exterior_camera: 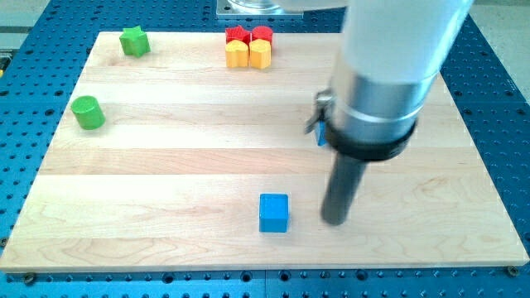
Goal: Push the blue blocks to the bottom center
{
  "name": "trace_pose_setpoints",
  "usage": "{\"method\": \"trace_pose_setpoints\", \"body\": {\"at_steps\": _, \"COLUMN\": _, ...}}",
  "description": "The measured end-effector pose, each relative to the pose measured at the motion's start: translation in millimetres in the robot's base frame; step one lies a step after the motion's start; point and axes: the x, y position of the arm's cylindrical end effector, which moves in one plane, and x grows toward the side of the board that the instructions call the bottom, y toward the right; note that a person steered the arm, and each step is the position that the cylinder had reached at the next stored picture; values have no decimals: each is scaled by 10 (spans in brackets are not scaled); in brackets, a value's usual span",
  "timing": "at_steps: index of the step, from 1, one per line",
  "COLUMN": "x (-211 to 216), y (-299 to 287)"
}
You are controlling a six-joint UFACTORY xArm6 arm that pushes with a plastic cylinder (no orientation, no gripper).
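Observation:
A blue cube sits near the view's bottom centre of the wooden board. My tip rests on the board just to the right of that cube, a small gap away. A second blue block shows only as a sliver behind the arm's body at the view's right of centre; its shape is hidden.
A green star block lies at the top left and a green cylinder at the left. Two red blocks and two yellow blocks cluster at the top centre. The arm's wide body covers the upper right.

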Motion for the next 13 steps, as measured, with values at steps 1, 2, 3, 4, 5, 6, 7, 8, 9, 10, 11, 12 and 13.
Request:
{"method": "trace_pose_setpoints", "body": {"at_steps": 1, "x": 110, "y": -543}}
{"method": "trace_pose_setpoints", "body": {"at_steps": 2, "x": -63, "y": -392}}
{"method": "trace_pose_setpoints", "body": {"at_steps": 3, "x": -329, "y": -436}}
{"method": "trace_pose_setpoints", "body": {"at_steps": 4, "x": -179, "y": -621}}
{"method": "trace_pose_setpoints", "body": {"at_steps": 5, "x": -244, "y": -499}}
{"method": "trace_pose_setpoints", "body": {"at_steps": 6, "x": -629, "y": 496}}
{"method": "trace_pose_setpoints", "body": {"at_steps": 7, "x": -1170, "y": 1247}}
{"method": "trace_pose_setpoints", "body": {"at_steps": 8, "x": -1504, "y": 868}}
{"method": "trace_pose_setpoints", "body": {"at_steps": 9, "x": -1562, "y": 100}}
{"method": "trace_pose_setpoints", "body": {"at_steps": 10, "x": -1576, "y": -363}}
{"method": "trace_pose_setpoints", "body": {"at_steps": 11, "x": -1272, "y": -620}}
{"method": "trace_pose_setpoints", "body": {"at_steps": 12, "x": -991, "y": -540}}
{"method": "trace_pose_setpoints", "body": {"at_steps": 13, "x": -1326, "y": -183}}
